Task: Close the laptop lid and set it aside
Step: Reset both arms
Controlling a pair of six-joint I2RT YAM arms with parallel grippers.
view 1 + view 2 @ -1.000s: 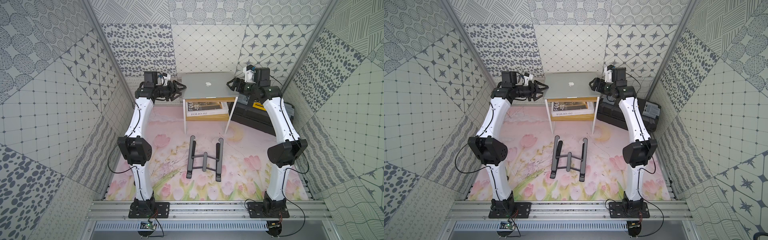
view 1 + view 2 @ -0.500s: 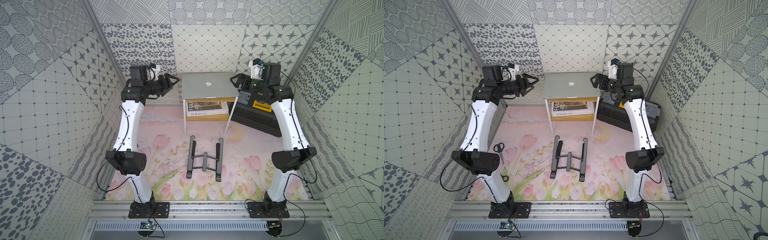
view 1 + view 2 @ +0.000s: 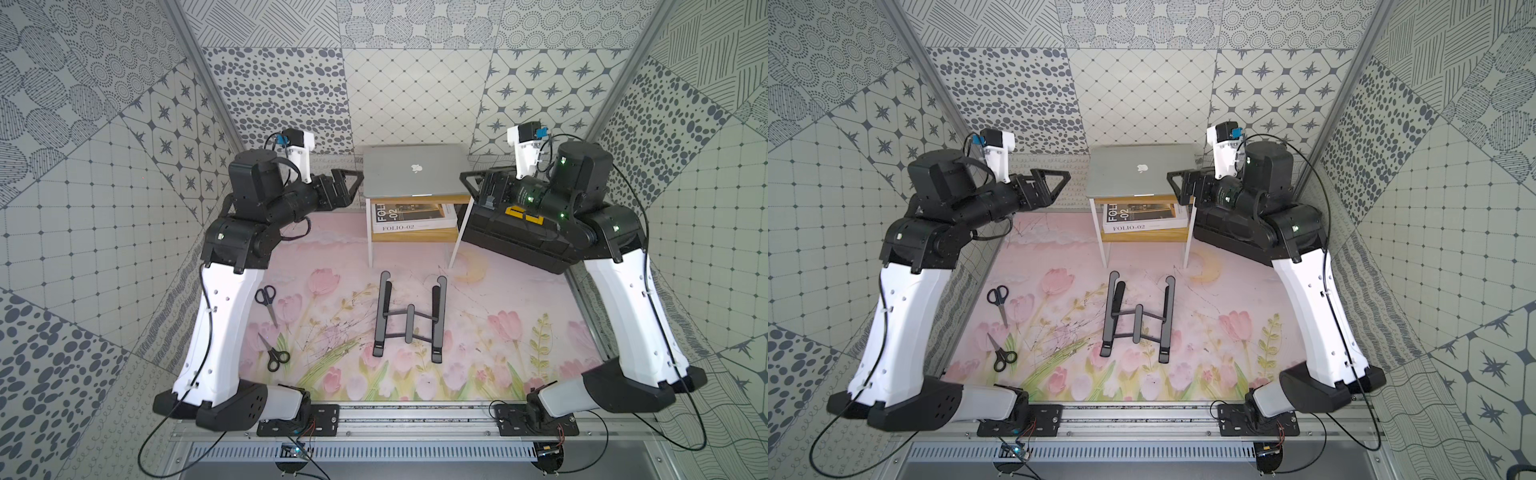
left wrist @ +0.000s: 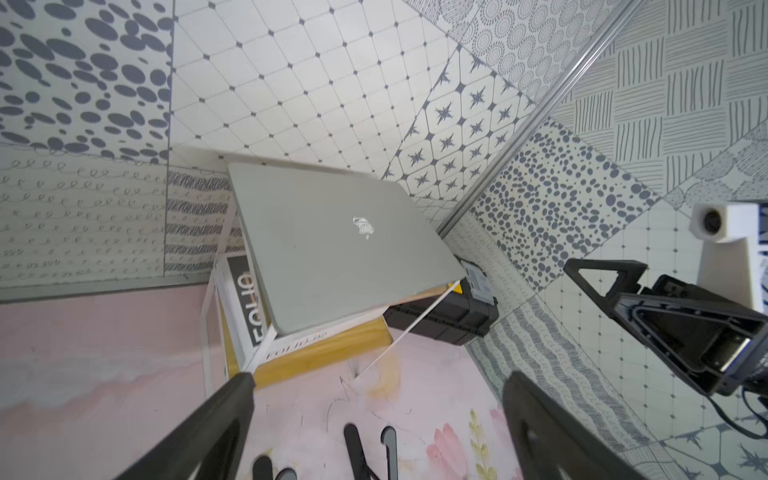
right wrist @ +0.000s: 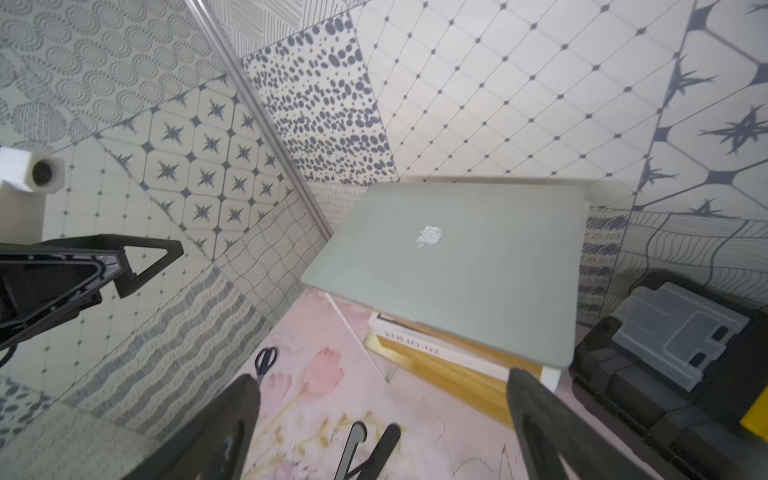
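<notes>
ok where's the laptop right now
In both top views the laptop lies shut on the small shelf at the back centre, above the Folio book, between the left gripper and right gripper, touched by neither.

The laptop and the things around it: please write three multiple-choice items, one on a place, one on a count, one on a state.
1. Where does the laptop lie? A on the black case; B on the folding stand; C on the shelf.
2. How many scissors lie on the mat? A one; B two; C three.
3. The laptop lid is: A closed; B half open; C upright.
C, it lies flat on the shelf top; B, two black pairs show; A, only its silver outside shows.
</notes>
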